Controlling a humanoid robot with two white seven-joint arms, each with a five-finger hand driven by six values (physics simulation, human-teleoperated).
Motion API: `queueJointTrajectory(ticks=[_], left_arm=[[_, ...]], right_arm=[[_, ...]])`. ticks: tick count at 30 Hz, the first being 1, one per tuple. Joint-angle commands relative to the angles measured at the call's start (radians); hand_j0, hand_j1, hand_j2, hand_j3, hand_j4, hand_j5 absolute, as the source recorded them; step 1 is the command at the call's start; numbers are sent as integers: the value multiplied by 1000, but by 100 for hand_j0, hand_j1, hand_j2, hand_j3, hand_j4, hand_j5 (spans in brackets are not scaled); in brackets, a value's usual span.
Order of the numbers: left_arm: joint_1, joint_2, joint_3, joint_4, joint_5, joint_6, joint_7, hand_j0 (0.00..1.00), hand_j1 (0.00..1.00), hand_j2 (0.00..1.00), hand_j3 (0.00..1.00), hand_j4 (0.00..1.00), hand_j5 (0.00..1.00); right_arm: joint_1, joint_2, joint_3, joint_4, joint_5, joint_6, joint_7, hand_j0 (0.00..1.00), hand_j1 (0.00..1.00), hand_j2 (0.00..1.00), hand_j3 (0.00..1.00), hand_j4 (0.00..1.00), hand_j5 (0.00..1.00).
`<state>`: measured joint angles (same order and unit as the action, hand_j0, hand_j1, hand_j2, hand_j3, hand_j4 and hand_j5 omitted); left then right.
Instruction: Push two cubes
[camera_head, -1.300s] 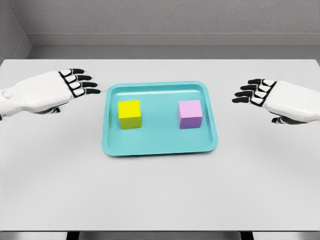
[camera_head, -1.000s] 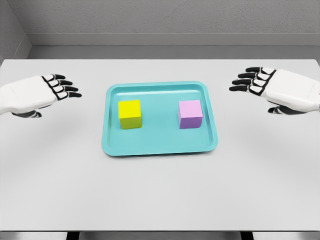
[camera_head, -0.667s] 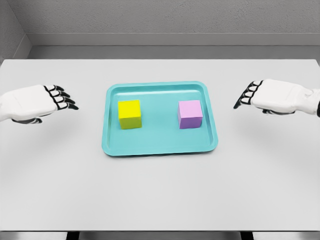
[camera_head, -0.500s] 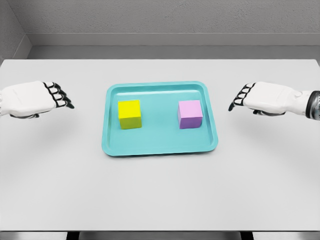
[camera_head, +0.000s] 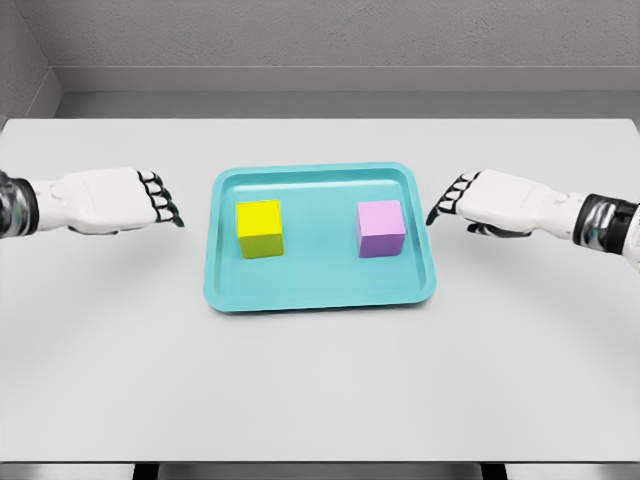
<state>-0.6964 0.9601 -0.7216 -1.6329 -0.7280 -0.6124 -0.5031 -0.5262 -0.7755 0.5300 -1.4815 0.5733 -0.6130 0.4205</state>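
A yellow cube (camera_head: 259, 228) sits in the left half of a teal tray (camera_head: 320, 290), and a purple cube (camera_head: 380, 228) sits in the right half. My left hand (camera_head: 160, 205) hovers left of the tray at the yellow cube's level, palm down, fingers bent downward and holding nothing. On the other side my right hand (camera_head: 448, 204) hangs just outside the tray's right rim, fingers also drooping, empty. Neither hand touches a cube or the tray.
The tray lies in the middle of a white table (camera_head: 320, 390). A grey wall (camera_head: 320, 40) runs behind the table's far edge.
Both hands have turned palm down and moved inward toward the tray, the left after first pulling back to the left. The cubes and the tray have not moved.
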Motion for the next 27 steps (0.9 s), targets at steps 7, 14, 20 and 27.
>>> queueJointTrajectory(ticks=[7,14,20,27], left_arm=[[-23,-38,-45,12,1,2,-14,84,84,84,84,84,84],[-60,-53,-56,54,-1,2,-17,84,84,84,84,84,84],[-72,-89,-58,74,-13,2,-18,84,84,84,84,84,84],[-77,-130,-67,74,-28,2,-18,84,84,84,84,84,84]], right_arm=[[-2,45,27,52,22,2,3,68,68,68,68,68,68],[-31,58,41,49,40,2,38,68,68,68,68,68,68],[-38,59,42,44,40,2,43,68,68,68,68,68,68],[-57,98,73,43,48,2,44,67,67,67,67,67,67]])
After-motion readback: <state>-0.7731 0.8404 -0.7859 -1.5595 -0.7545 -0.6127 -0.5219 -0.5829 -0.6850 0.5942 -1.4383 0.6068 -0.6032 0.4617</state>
